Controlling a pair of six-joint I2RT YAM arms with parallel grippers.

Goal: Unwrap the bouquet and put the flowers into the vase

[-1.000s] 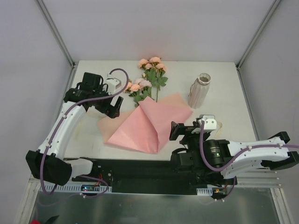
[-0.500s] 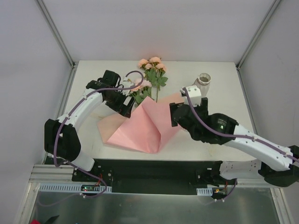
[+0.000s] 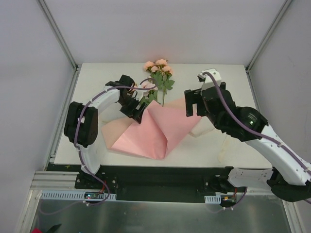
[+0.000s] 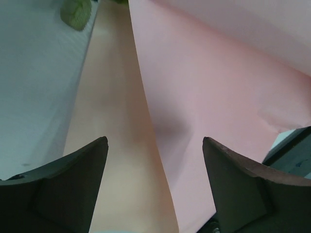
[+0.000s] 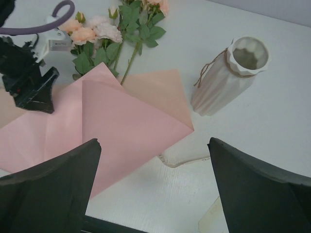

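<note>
Seen from above, the left arm has moved a little further in and down within the last second, so the left fingers [image 3: 136,113] now hang over the upper left edge of the unfolded pink paper [image 3: 155,131], just beside the flowers [image 3: 158,72]. The right arm has risen from the near edge and reached forward, its right fingers [image 3: 189,108] spread and empty, covering the vase in this view. Paper and flowers lie where they did. The left wrist camera shows its fingers [image 4: 63,189] wide apart, gripping nothing, straddling a raised fold of the paper [image 4: 218,87]. The right wrist camera looks down between parted, empty fingers [image 5: 43,189] at the vase [image 5: 228,77], upright and well apart from the flowers [image 5: 90,34], whose stems reach the sheet's edge. Unwrapping looks done; I judge that gripping the pink paper's edge with the left fingers comes next
</note>
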